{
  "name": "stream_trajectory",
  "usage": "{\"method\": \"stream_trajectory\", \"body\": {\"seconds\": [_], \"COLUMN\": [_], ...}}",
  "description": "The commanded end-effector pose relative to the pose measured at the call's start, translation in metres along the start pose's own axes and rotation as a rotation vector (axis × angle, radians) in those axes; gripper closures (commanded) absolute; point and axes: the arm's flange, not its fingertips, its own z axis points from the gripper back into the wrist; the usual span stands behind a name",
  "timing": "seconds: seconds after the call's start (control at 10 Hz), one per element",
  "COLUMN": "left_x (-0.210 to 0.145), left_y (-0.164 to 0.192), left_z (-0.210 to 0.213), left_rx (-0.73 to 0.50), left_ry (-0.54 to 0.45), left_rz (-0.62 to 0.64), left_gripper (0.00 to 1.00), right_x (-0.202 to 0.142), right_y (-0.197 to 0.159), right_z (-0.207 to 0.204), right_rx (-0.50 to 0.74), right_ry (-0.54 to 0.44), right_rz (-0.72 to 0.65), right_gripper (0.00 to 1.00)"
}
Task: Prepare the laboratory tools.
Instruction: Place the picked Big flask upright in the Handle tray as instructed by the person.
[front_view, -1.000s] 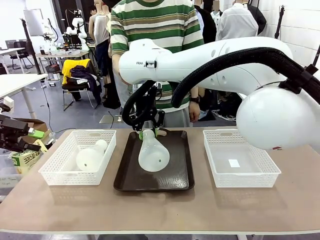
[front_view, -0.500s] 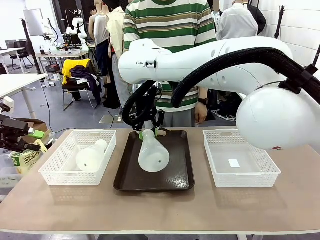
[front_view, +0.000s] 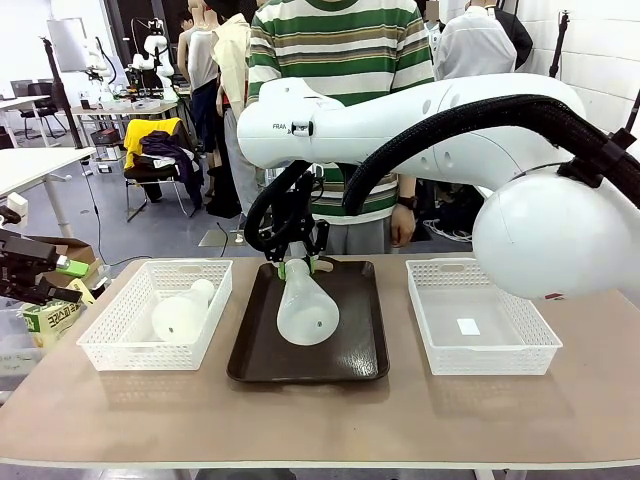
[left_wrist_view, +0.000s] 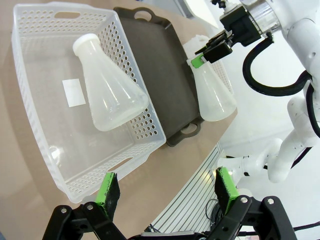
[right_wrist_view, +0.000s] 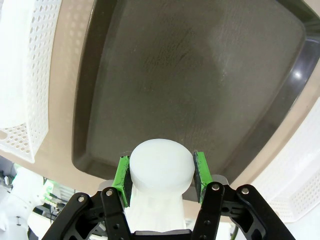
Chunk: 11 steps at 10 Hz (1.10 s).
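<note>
Front: found right gripper (front_view: 296, 267) clamped tight on the narrow neck of a frosted, translucent conical flask (front_view: 307, 311), tilted, wide round base toward camera, over the dark brown tray (front_view: 350, 352); couldn't tell whether base touched it. Spotted second flask (front_view: 183, 314) lying on its side in the white mesh left basket (front_view: 110, 352); matching right basket (front_view: 500, 362) held a small white label (front_view: 468, 326). Left wrist: saw left gripper (left_wrist_view: 166, 181) spread wide, nothing between its fingers, near the perforated left basket; second flask smooth-walled, neck toward the basket's far end. Right wrist: saw green pads (right_wrist_view: 121, 172) squeezing both sides of the conical flask's rounded matte mouth, above the glossy, round-cornered tray.
</note>
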Motion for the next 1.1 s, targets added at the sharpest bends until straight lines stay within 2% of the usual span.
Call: {"method": "stream_trajectory", "body": {"seconds": [0.0,1.0], "left_x": [-0.0005,-0.0005], "left_y": [-0.0004,-0.0004], "left_z": [0.0007,0.0007], "left_rx": [-0.007,-0.007], "left_ry": [-0.008,-0.008], "left_rz": [-0.003,-0.003], "left_gripper": [0.00,0.00], "right_x": [-0.0034,-0.0034], "right_y": [0.0008,0.0008], "right_z": [0.0020,0.0020], "right_rx": [-0.003,-0.003], "right_ry": [-0.006,-0.006], "right_rz": [0.002,0.002], "right_gripper": [1.00,1.00]}}
